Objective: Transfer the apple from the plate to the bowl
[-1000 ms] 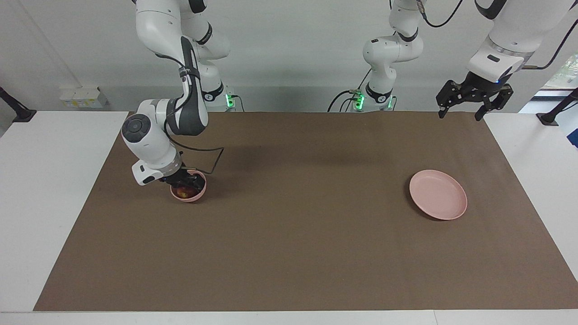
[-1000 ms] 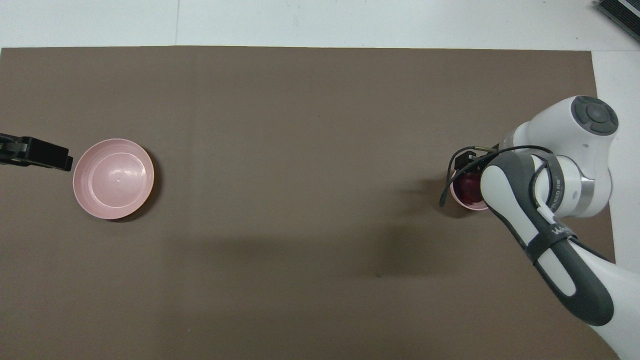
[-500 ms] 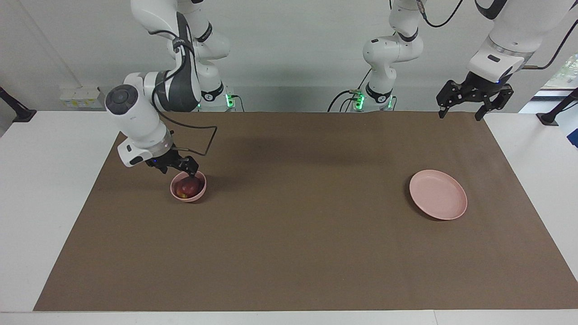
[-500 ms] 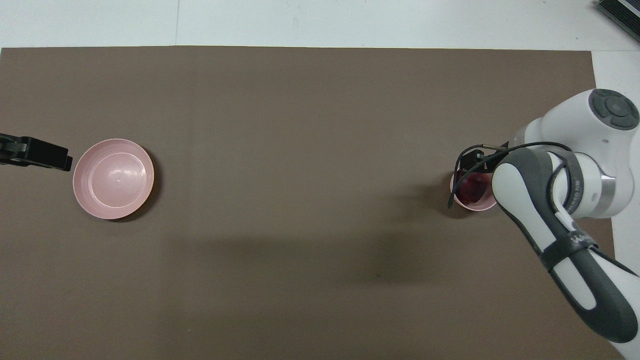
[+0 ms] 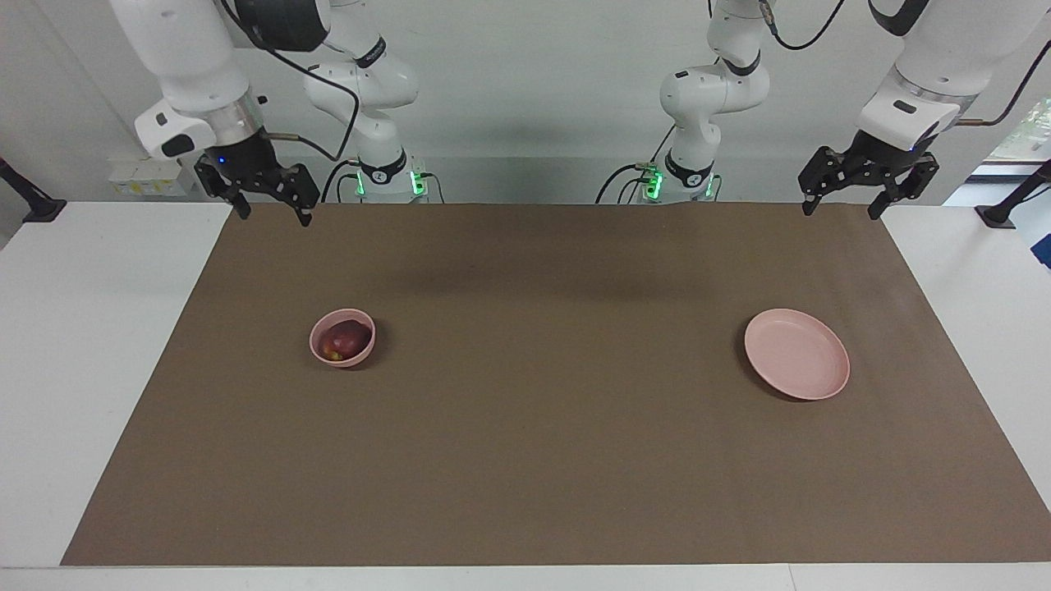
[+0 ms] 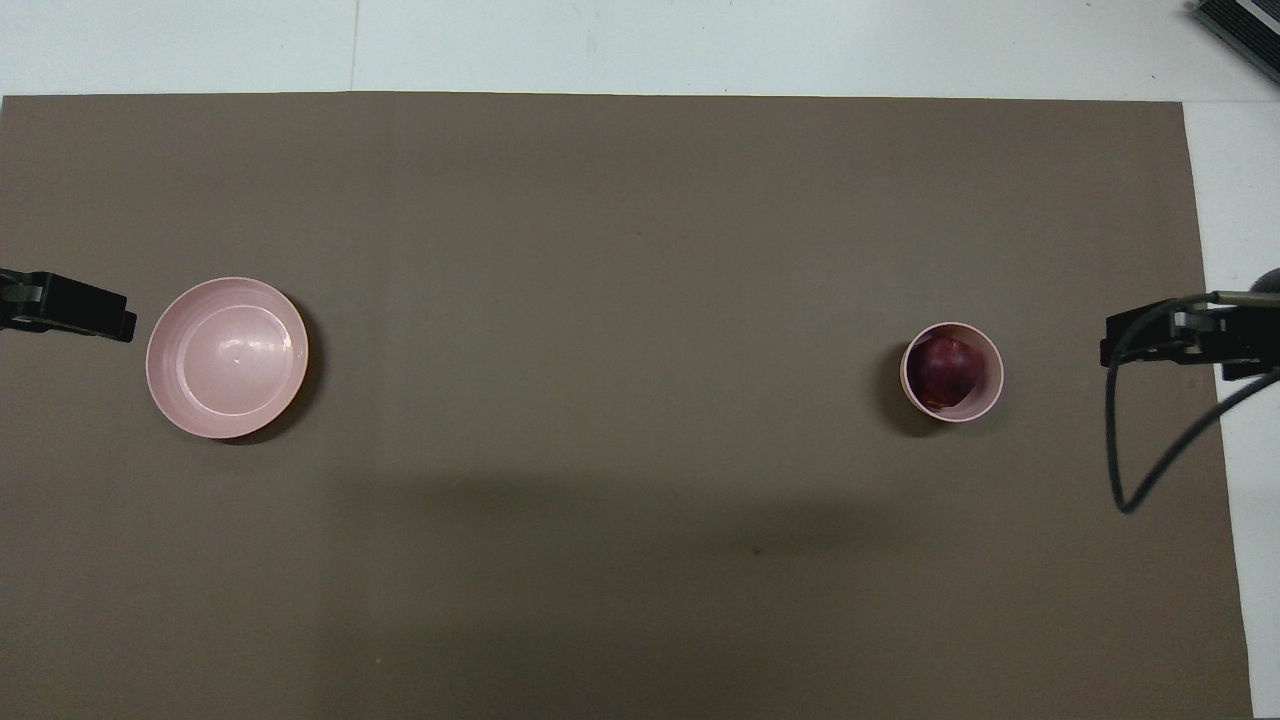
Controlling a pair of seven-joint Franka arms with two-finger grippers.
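Note:
The dark red apple (image 5: 345,338) (image 6: 945,368) lies inside the small pink bowl (image 5: 369,349) (image 6: 992,385), toward the right arm's end of the table. At the left arm's end, the flat pink plate (image 5: 796,354) (image 6: 227,357) carries nothing. My right gripper (image 5: 273,215) hangs open and empty, high over the right arm's end of the mat, well clear of the bowl. Over the mat's other end, my left gripper (image 5: 839,212) waits open and empty.
A brown mat (image 5: 542,427) covers most of the white table (image 5: 90,328). A black cable (image 6: 1125,480) loops down from the right gripper at the mat's edge. A dark object (image 6: 1240,25) sits at the table's farthest corner.
My right gripper has lifted out of the bowl and risen almost straight up, leaving the apple in the bowl. The left arm has barely moved.

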